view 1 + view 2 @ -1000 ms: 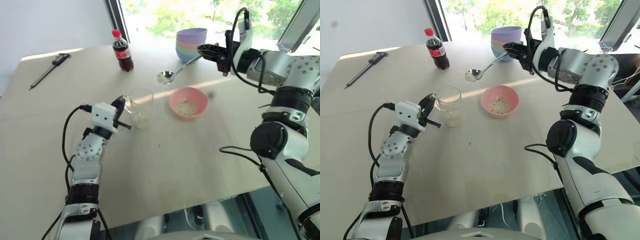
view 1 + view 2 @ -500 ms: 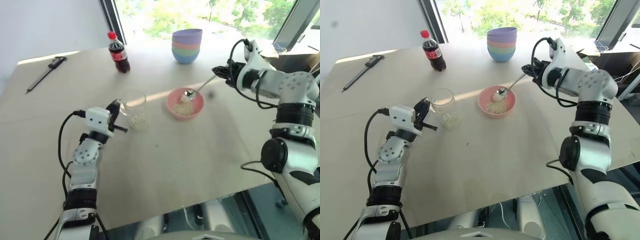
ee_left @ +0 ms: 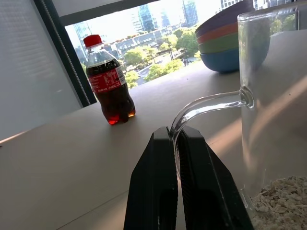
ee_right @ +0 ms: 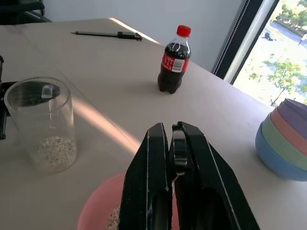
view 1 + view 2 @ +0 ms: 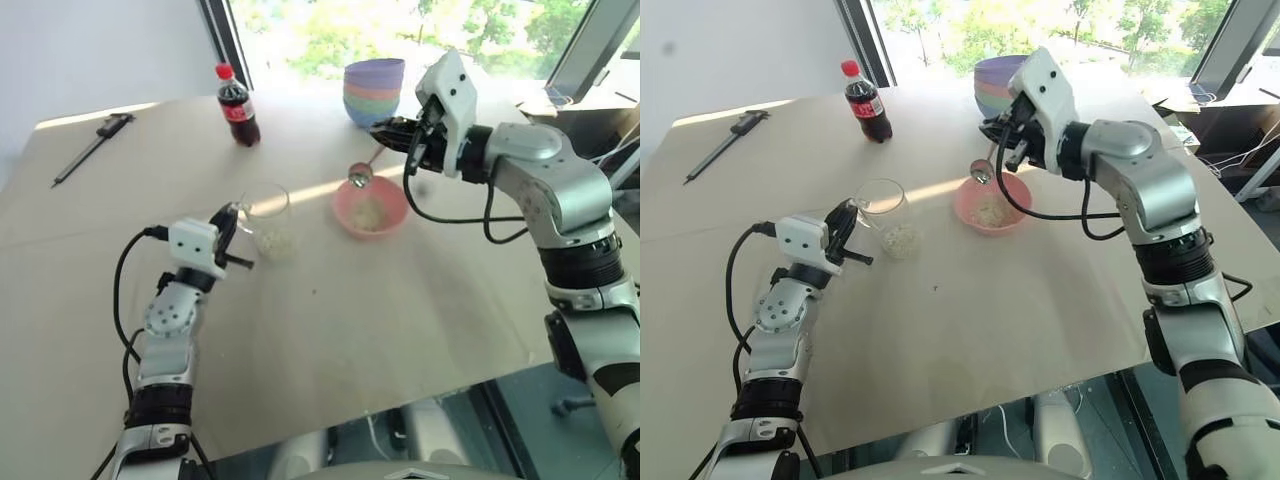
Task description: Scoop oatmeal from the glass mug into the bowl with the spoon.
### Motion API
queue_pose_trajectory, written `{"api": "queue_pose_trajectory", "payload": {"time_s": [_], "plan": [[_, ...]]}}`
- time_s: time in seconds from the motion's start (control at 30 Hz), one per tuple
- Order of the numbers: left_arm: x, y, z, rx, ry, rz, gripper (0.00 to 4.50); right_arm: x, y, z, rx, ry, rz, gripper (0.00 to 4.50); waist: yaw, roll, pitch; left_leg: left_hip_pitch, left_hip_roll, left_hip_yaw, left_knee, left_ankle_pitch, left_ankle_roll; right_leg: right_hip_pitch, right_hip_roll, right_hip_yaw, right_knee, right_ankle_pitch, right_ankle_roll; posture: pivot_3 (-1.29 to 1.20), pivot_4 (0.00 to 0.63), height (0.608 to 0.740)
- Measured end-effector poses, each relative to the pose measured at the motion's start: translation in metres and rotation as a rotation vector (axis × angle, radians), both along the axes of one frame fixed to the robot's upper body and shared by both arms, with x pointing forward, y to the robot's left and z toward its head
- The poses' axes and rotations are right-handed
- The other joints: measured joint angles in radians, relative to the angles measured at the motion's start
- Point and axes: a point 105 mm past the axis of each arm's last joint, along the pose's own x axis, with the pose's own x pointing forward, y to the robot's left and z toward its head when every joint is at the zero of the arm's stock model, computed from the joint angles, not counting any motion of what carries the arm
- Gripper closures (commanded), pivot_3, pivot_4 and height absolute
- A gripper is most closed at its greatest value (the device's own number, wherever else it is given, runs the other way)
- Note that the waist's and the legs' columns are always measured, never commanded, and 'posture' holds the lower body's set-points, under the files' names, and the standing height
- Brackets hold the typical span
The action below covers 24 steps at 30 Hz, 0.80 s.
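The glass mug (image 5: 268, 212) stands upright on the table with oatmeal (image 5: 276, 240) at its bottom. My left gripper (image 3: 173, 132) is shut on the mug's clear handle (image 3: 206, 108). Right of the mug sits the pink bowl (image 5: 392, 214), holding a small heap of oatmeal (image 5: 368, 212). My right gripper (image 5: 395, 130) is shut on the handle of the silver spoon (image 5: 358, 176). The spoon slants down from the gripper, and its oval end hangs just above the bowl's far left rim. I cannot tell whether any oatmeal is left on the spoon.
A cola bottle (image 5: 238, 105) stands at the back of the table. A stack of coloured bowls (image 5: 375, 90) sits behind my right gripper. A dark caliper-like tool (image 5: 90, 145) lies at the far left. The table's front edge (image 5: 380, 400) runs close below.
The right gripper carried a spoonful over from the left, dipped the spoon into the pink bowl, then rolled and lifted it to the bowl's far rim. The left gripper stayed on the mug handle.
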Motion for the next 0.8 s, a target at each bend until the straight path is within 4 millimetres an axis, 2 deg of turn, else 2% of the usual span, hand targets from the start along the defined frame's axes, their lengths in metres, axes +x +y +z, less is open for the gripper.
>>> {"api": "queue_pose_trajectory", "payload": {"time_s": [0.17, 0.27, 0.33, 0.43, 0.5, 0.6, 0.67, 0.8], "plan": [[0.000, 0.000, 0.000, -0.001, 0.000, 0.002, 4.48, 0.001, -0.005, -0.004, -0.017, 0.017, -0.008, 4.50, -0.001, 0.000, 0.000, 0.000, 0.000, 0.000, 0.000, 0.000, 0.000, 0.000, 0.000, 0.000, 0.000, 0.000, 0.000, 0.00, 0.150, 0.740], [0.000, 0.000, 0.000, -0.001, 0.000, 0.003, 4.48, 0.007, -0.005, -0.004, 0.091, 0.131, -0.045, 4.50, -0.001, 0.000, 0.000, 0.000, 0.000, 0.000, 0.000, 0.000, 0.000, 0.000, 0.000, 0.000, 0.000, 0.000, 0.000, 0.00, 0.150, 0.740], [0.000, 0.000, 0.000, 0.000, 0.000, 0.002, 4.48, 0.016, -0.009, 0.005, 0.206, 0.220, -0.091, 4.50, 0.000, 0.000, 0.000, 0.000, 0.000, 0.000, 0.000, 0.000, 0.000, 0.000, -0.001, 0.000, 0.000, 0.000, 0.000, 0.00, 0.150, 0.740], [-0.001, 0.000, 0.000, -0.001, 0.000, 0.005, 4.48, 0.019, -0.009, 0.034, 0.400, 0.314, -0.088, 4.50, -0.001, 0.000, 0.000, 0.000, 0.000, -0.001, 0.000, 0.000, 0.000, 0.000, 0.000, 0.000, 0.000, 0.000, 0.000, 0.00, 0.150, 0.740], [-0.001, 0.001, 0.000, -0.002, 0.000, 0.006, 4.48, 0.014, -0.001, 0.049, 0.488, 0.361, -0.044, 4.50, -0.002, 0.001, 0.000, 0.000, 0.001, -0.001, -0.001, 0.000, 0.000, -0.001, 0.000, 0.000, 0.000, 0.000, 0.000, 0.00, 0.150, 0.740], [-0.001, 0.000, -0.002, -0.007, 0.002, 0.009, 4.48, 0.002, 0.031, 0.063, 0.607, 0.510, 0.086, 4.50, -0.003, 0.003, -0.002, 0.000, 0.000, -0.001, -0.001, 0.000, 0.000, 0.000, -0.001, 0.000, 0.000, 0.000, 0.000, 0.00, 0.150, 0.740], [-0.001, -0.002, -0.003, -0.013, 0.005, 0.006, 4.48, -0.006, 0.050, 0.060, 0.603, 0.578, 0.135, 4.50, -0.001, 0.003, -0.004, -0.001, 0.000, -0.001, -0.001, 0.000, 0.000, 0.000, -0.001, 0.000, 0.000, 0.000, 0.000, 0.00, 0.150, 0.740], [-0.001, -0.004, -0.004, -0.017, 0.006, 0.001, 4.48, -0.010, 0.068, 0.048, 0.569, 0.638, 0.139, 4.50, 0.003, 0.003, -0.005, -0.001, -0.002, -0.002, -0.001, 0.000, 0.000, 0.000, -0.002, -0.001, 0.000, 0.000, 0.000, 0.00, 0.150, 0.740]]}}
